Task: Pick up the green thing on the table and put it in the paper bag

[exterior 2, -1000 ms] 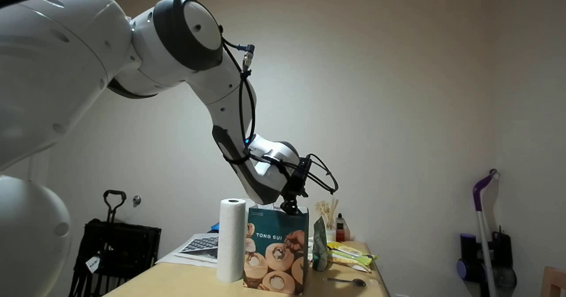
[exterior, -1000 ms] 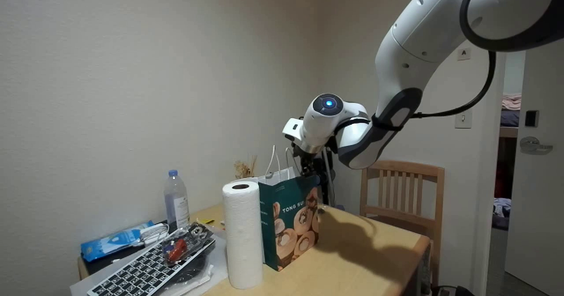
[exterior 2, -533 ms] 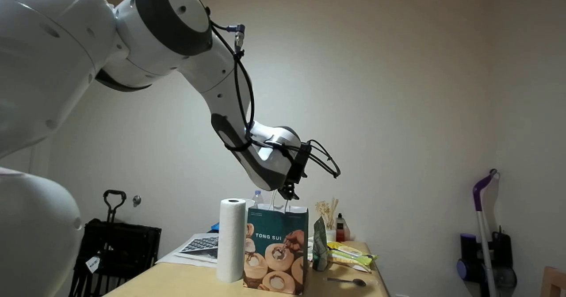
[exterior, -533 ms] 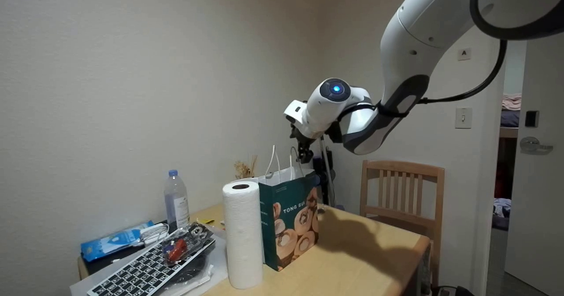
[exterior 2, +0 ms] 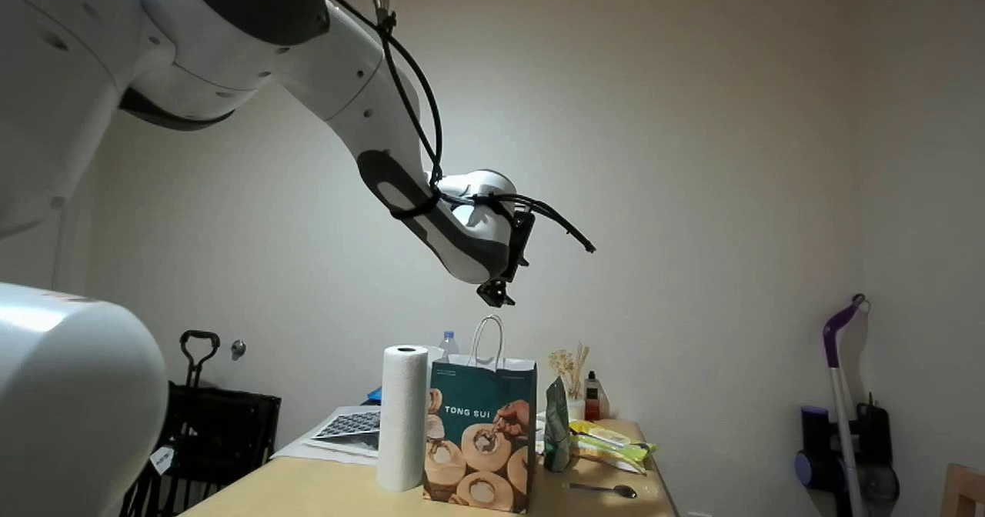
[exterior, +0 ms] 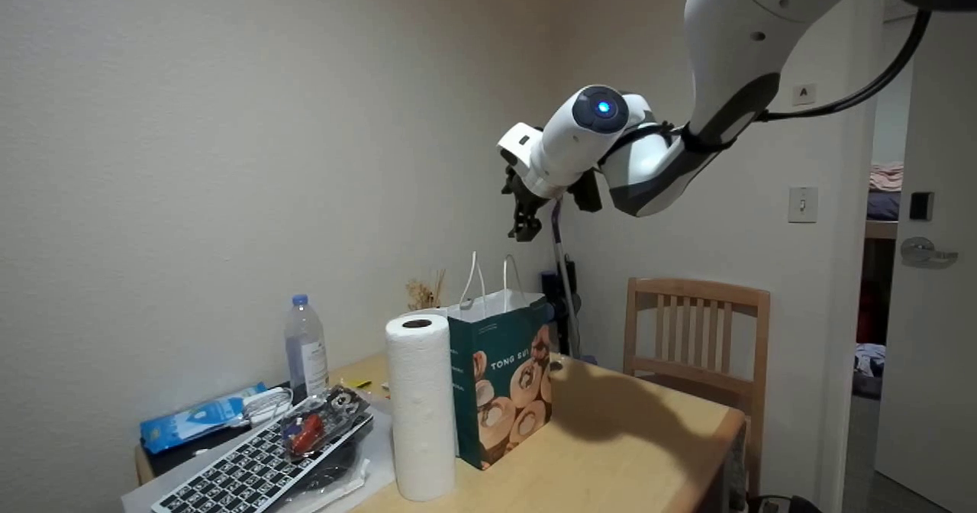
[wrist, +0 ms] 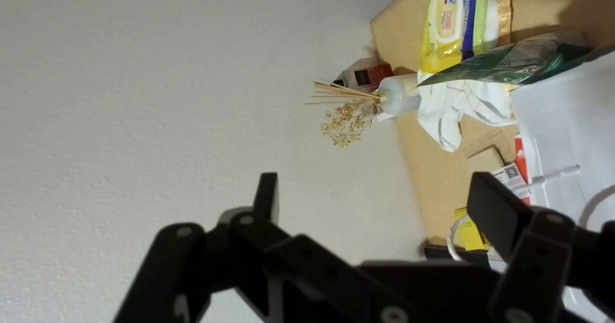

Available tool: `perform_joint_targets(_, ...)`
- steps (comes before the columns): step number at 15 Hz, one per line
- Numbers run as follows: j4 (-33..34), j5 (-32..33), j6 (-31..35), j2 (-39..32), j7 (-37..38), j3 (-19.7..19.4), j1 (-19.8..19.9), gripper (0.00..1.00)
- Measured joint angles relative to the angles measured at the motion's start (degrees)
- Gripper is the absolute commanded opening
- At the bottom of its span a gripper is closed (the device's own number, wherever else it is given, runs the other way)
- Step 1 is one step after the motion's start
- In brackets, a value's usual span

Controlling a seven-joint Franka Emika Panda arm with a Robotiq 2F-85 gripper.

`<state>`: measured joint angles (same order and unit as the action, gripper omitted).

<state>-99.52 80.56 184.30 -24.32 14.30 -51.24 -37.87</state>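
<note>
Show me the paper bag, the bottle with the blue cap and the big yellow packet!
Paper bag (exterior 2: 481, 436), in an exterior view: on its printed front.
Bottle (exterior: 314, 362), in an exterior view: on its white label.
Yellow packet (wrist: 469, 18), in the wrist view: on its blue stripe.

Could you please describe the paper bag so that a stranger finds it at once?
On the wooden table, find the white paper-towel roll. Beside it stands the paper bag, dark green, lettered TONG SUI; unlike its neighbours, it has white loop handles.
</note>
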Motion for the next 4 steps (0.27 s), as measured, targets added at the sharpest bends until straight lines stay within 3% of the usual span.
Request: perform_joint_targets(4,-0.5,0.6,0.0,0.1,0.7,-0.9,-1.1,1.00)
